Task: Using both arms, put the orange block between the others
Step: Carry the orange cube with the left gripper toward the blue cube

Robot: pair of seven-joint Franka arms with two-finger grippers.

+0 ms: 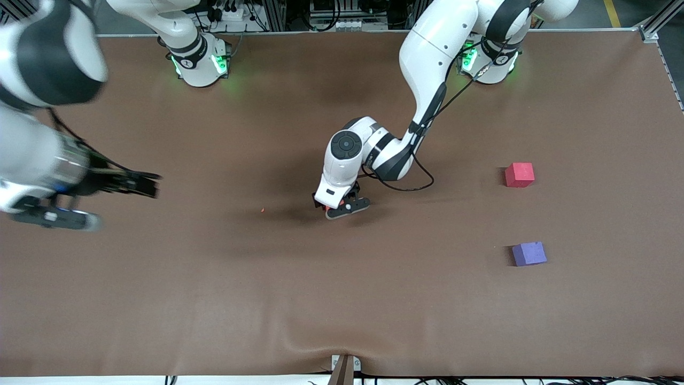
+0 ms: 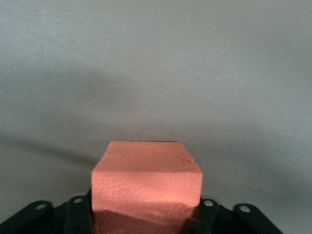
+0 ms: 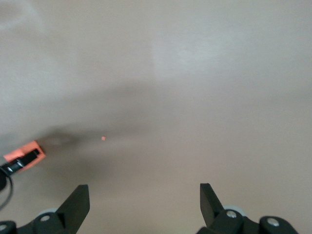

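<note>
The orange block (image 2: 146, 185) sits on the brown mat mid-table, with only a sliver of it (image 1: 326, 213) showing under the left hand in the front view. My left gripper (image 1: 342, 209) is down at the mat and shut on the block, a finger on each side face. The pinkish-red cube (image 1: 519, 174) and the purple-blue cube (image 1: 529, 253) lie toward the left arm's end of the table, the purple one nearer the front camera, with a gap between them. My right gripper (image 1: 149, 184) hangs open and empty over the right arm's end (image 3: 145, 195).
A tiny orange crumb (image 1: 262, 210) lies on the mat beside the held block, toward the right arm's end. The mat has a small fold at its front edge over a clamp (image 1: 344, 368). A black cable (image 1: 406, 184) loops off the left wrist.
</note>
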